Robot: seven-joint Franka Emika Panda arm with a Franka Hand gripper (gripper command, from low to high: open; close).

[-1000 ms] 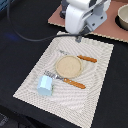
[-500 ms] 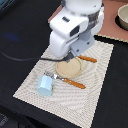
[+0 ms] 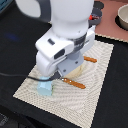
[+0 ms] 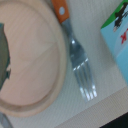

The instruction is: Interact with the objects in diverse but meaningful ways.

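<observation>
In the exterior view, a light-blue carton point(image 3: 45, 89) stood at the left of a pale striped placemat point(image 3: 95, 95), which lay on a dark table point(image 3: 15, 55). Just right of the carton, an orange-handled utensil point(image 3: 75, 84) lay on the mat. Above these the white robot arm point(image 3: 65, 45) hung low over the mat's middle, hiding most of a tan wooden plate point(image 3: 75, 71). A second orange handle point(image 3: 90, 59) showed at the plate's far side. Farther right, on a pinkish surface, sat a bowl point(image 3: 122, 17).

In the wrist view, the plate point(image 4: 35, 60) filled one side, a fork point(image 4: 77, 55) with an orange handle lay just beside its rim, and the carton point(image 4: 117, 37) stood past the fork. The gripper's fingers were out of sight, so I could not tell whether it was released or clenched.
</observation>
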